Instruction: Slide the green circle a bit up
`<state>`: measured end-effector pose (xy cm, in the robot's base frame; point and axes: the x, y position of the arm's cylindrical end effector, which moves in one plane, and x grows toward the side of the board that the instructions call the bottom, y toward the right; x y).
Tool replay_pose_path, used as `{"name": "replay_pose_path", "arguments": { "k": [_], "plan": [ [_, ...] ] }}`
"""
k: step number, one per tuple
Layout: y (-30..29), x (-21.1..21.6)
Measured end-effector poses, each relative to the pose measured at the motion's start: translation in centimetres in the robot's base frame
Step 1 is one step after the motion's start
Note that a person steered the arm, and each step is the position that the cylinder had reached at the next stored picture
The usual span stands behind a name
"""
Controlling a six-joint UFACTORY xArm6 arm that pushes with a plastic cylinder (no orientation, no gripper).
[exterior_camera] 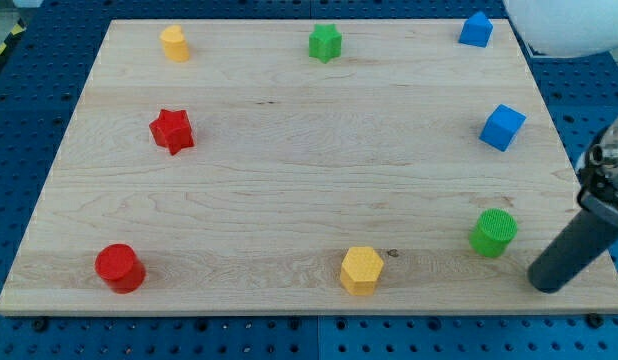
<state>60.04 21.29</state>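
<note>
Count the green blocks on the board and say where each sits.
2. The green star sits at the view's top centre; the green circle sits at the lower right, just left of my tip. None appears hidden.

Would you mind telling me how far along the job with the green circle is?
Nothing looks done yet: the green circle sits near the board's bottom right. In hand: my tip rests just to its lower right, apart from it. Left: getting beneath it and pushing it a bit up.

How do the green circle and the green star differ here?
The green circle is a round cylinder; the green star has points. The circle sits at the view's lower right, just left of my tip; the star lies at the top edge, far from it. Both are green.
</note>
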Motion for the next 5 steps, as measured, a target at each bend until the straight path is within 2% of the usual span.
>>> {"name": "replay_pose_path", "arguments": {
  "k": [5],
  "plan": [
    [-0.71,-1.47]
  ]
}}
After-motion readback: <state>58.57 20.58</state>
